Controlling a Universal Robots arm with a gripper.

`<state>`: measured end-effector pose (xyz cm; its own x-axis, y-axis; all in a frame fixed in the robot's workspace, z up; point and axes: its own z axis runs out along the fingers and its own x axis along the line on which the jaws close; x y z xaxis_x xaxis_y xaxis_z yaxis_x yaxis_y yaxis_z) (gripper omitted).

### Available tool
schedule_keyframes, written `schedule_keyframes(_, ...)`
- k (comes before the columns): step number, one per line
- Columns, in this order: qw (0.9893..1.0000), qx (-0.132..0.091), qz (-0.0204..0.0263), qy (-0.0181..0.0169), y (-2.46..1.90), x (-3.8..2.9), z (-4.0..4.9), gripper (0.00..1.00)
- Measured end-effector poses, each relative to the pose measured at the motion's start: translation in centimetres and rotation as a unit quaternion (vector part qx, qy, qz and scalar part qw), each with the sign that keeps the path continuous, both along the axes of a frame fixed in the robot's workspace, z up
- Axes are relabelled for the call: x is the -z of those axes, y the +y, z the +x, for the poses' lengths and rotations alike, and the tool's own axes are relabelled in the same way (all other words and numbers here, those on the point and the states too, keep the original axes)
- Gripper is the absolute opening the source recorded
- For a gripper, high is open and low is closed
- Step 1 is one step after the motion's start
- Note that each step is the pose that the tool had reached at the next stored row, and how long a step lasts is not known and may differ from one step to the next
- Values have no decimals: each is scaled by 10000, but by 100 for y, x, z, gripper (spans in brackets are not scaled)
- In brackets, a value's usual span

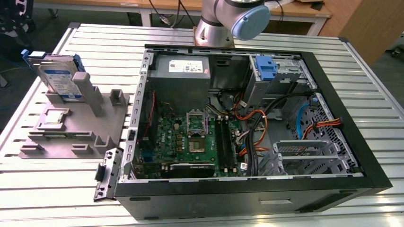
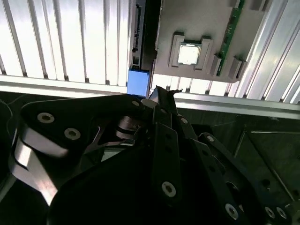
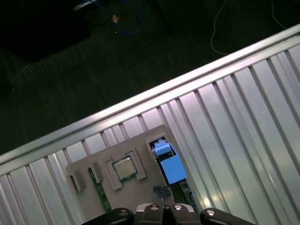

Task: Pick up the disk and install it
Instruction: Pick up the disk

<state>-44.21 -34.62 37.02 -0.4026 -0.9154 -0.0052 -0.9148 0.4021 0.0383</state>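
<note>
The disk [image 1: 60,78] stands on edge in a grey fixture [image 1: 75,135] at the exterior view's left, a grey drive with a white-and-blue label in a blue carrier. In the first wrist view its blue end tab [image 3: 171,168] lies just past my gripper [image 3: 163,190]. In the second wrist view the same tab [image 2: 138,82] sits beside the gripper [image 2: 161,93]. The fingertips are pressed together with nothing between them, and they hang apart from the disk.
An open computer case [image 1: 353,142] fills the table's middle, with a silver drive bay and upright blue bracket [image 1: 267,71] and a power supply [image 1: 183,66]. The fixture also carries a processor chip [image 3: 124,168]. The slatted table's edge [image 3: 140,101] and dark floor lie close by.
</note>
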Motion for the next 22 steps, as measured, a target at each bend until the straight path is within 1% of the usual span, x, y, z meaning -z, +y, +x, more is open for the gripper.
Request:
schedule_keyframes(2, 9998, -188, 0, 0, 0, 5, 0, 10)
schedule_keyframes(5, 9990, -439, 0, -1, 0, 13, 0, 10)
schedule_keyframes(9, 9980, -638, 5, -18, 0, 27, 0, 10)
schedule_keyframes(10, 9978, -663, 6, -34, 0, 29, -1, 10)
schedule_keyframes(11, 9977, -677, 6, -64, 1, 32, -1, 10)
schedule_keyframes(12, 9976, -688, 3, -102, 1, 34, -2, 10)
schedule_keyframes(13, 9975, -692, 0, -157, 0, 36, -4, 10)
schedule_keyframes(14, 9974, -695, -1, -189, 0, 37, -6, 10)
schedule_keyframes(18, 9972, -721, 6, -193, 0, 37, -6, 10)
schedule_keyframes(20, 9961, -861, 11, -191, 0, 38, -7, 10)
schedule_keyframes(22, 9945, -1028, 14, -191, 0, 40, -6, 10)
